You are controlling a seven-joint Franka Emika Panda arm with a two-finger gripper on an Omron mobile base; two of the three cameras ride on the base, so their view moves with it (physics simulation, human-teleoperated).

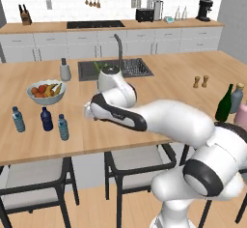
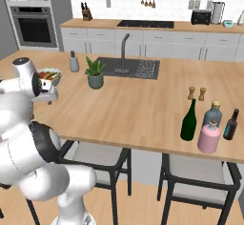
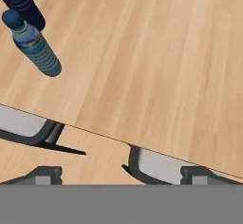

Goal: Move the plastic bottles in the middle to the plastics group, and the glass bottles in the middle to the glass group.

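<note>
Island counter with sink set in its far middle, tap on the sink's near side. Fruit bowl at 9 o'clock of sink; dispenser at the bowl's 1 o'clock. Three small bottles in a row at the bowl's 6 o'clock: water bottle, navy bottle, second water bottle. Potted plant in front of sink. At counter's right end, wine bottle, round-shouldered bottle, stoppered bottle and small dark bottle cluster; two shakers at their 12 o'clock. Chairs under the near edge.
</note>
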